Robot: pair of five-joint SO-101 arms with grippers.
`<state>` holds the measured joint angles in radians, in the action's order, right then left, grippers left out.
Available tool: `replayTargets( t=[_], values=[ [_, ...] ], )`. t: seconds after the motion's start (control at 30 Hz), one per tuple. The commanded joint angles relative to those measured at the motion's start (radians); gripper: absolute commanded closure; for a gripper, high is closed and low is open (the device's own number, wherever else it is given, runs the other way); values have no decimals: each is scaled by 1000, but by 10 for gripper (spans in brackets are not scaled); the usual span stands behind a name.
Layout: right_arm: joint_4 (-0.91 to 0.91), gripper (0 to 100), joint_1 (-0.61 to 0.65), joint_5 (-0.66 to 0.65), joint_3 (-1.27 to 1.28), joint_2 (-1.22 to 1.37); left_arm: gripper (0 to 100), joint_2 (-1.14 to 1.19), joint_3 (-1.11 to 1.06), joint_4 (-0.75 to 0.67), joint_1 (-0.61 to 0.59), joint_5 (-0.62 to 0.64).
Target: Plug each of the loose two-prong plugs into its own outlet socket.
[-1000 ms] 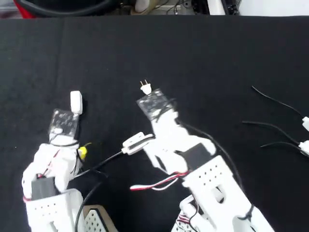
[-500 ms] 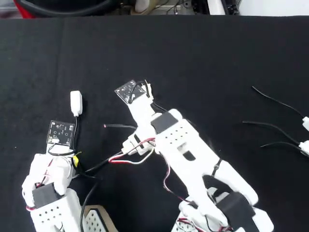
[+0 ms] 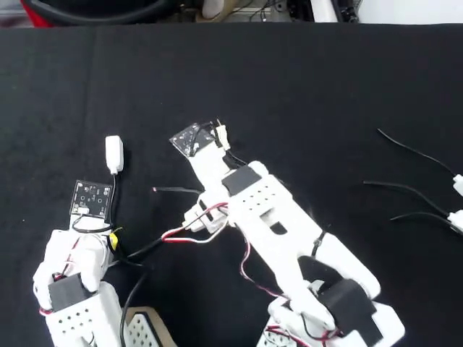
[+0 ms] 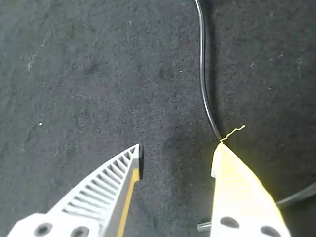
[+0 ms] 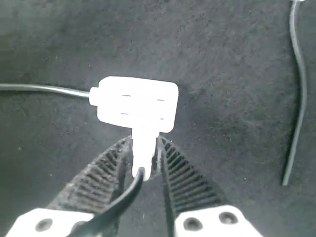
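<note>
Just on the robot side of the oblong white plastic connector point(image 3: 113, 153), the left pincer point(image 4: 178, 147) hangs with its fingers apart over the black cloth desk point(image 4: 74, 74). Well right of that connector, the right pincer point(image 5: 144, 142) is clamped on a small white plug point(image 5: 143, 160), whose front touches a slotted white socket block point(image 5: 134, 104).

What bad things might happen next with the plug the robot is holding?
The right end effector pinches the white plug near its fingertips, so it may twist or slip. The plug's dark cord runs between the fingers and might tug it away from the outlet block.
</note>
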<state>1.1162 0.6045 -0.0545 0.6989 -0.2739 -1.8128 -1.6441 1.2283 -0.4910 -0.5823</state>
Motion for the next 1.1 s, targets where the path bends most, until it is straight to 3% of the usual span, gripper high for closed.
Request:
replayTargets(
  t=[0.0,1.07],
  values=[
    [-61,987,-68,-14,-45,77,762,-9,4,12,-7,-5],
    [-2,987,-75,-92,-209,119,762,-9,1,12,-5,-8]
  ],
)
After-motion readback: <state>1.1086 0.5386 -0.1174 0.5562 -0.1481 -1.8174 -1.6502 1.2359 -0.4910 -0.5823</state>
